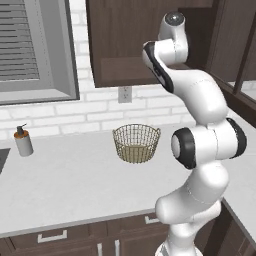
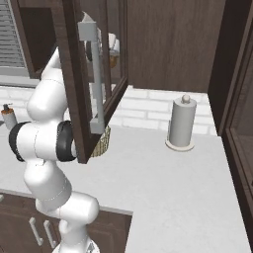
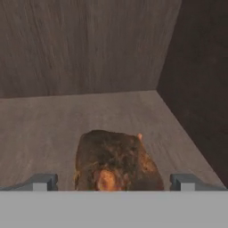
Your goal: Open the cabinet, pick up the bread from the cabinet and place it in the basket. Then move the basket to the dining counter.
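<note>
The bread (image 3: 116, 160), a lumpy golden-brown roll, lies on the wooden shelf inside the cabinet (image 1: 125, 45). My gripper (image 3: 113, 181) is open, and its two fingertips (image 3: 42, 181) stand either side of the roll without touching it. The cabinet's glass door (image 2: 79, 84) is swung open, with its grey bar handle (image 2: 96, 74) facing the room. My arm reaches up past the door into the cabinet. Below it, the round tan wire basket (image 1: 136, 143) stands empty on the worktop, and the door hides part of the basket (image 2: 103, 143) from the right. The dining counter is out of view.
A paper towel roll (image 2: 182, 123) stands on the worktop near the right corner. A soap dispenser (image 1: 22, 141) sits at the left by the sink edge (image 1: 2, 159), under a shuttered window (image 1: 30, 45). Tall dark cabinets (image 2: 237, 99) close off the right side.
</note>
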